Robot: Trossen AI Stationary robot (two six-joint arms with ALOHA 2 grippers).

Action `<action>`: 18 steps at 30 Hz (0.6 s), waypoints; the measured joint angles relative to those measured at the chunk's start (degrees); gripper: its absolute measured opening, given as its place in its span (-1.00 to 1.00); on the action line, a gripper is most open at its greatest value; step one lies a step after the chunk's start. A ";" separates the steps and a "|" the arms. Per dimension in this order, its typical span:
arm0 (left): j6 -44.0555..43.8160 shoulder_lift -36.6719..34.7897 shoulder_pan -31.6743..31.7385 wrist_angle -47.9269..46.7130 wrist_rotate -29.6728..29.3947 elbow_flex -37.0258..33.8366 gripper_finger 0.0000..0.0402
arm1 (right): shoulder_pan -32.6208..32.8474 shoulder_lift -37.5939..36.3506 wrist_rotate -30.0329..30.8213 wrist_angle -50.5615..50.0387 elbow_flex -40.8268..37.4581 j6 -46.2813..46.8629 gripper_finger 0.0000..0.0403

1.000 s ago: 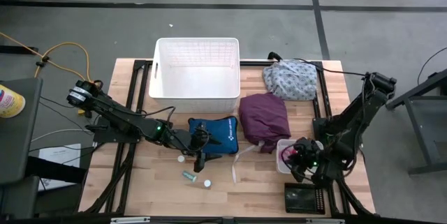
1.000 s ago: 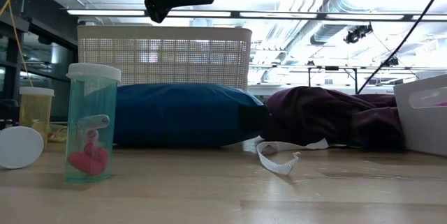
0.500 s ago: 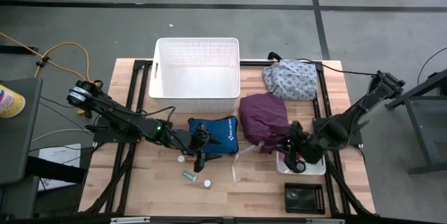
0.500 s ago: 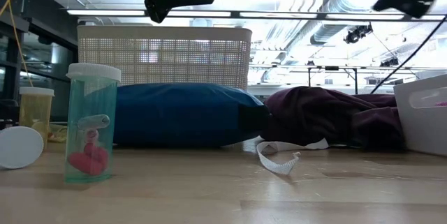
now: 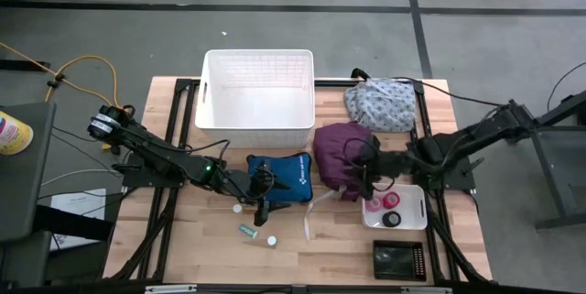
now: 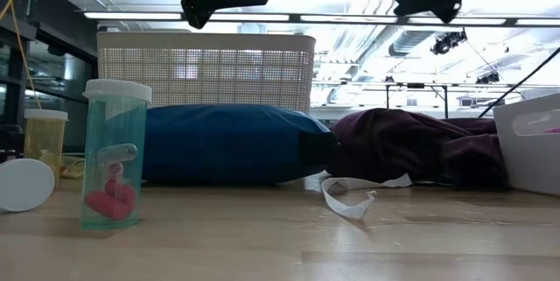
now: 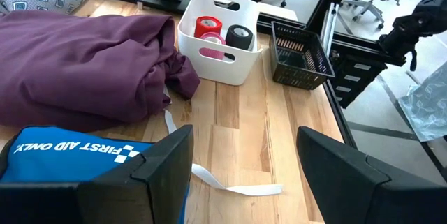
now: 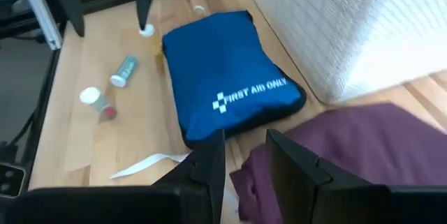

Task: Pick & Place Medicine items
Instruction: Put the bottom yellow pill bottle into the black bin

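Note:
A greenish vial [image 5: 247, 231] lies on the wood near the front edge, beside an upright white-capped vial [image 5: 271, 240] with something pink inside [image 6: 114, 154] and a white cap [image 5: 237, 208]. Pink, red and black bandage rolls sit in a small white bin [image 5: 417, 210] [image 7: 209, 53]. My left gripper [image 5: 261, 207] [image 7: 244, 175] hangs open over the near edge of the blue pouch [image 5: 284, 177]. My right gripper [image 5: 359, 179] [image 8: 244, 175] hovers above the purple cloth [image 5: 346, 147], left of the bin. Its fingers stand a narrow gap apart with nothing between them.
A large white basket [image 5: 258, 97] stands at the far edge, with a floral bundle [image 5: 380, 106] to its right. A white strap [image 5: 311, 216] trails from the purple cloth. A small black basket [image 5: 398, 259] sits at the near right corner.
My right gripper has left the small white bin, risen a little and swung toward the table's left, rolling as it went; it now hangs over the purple cloth. The rolls in the bin show again. Its finger gap looks unchanged.

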 joint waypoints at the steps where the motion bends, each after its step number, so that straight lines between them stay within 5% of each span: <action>1: 0.00 0.00 0.01 0.00 0.02 0.00 0.23 | -1.09 0.00 -1.42 0.54 0.00 -1.67 -0.54; 11: -0.01 0.00 0.00 0.00 0.01 -0.01 0.23 | -8.21 0.00 -3.81 1.11 0.00 -16.06 -0.54; 18: -0.02 0.00 0.00 0.02 0.02 -0.01 0.23 | -15.40 0.00 -2.84 -2.19 0.00 -16.62 -0.53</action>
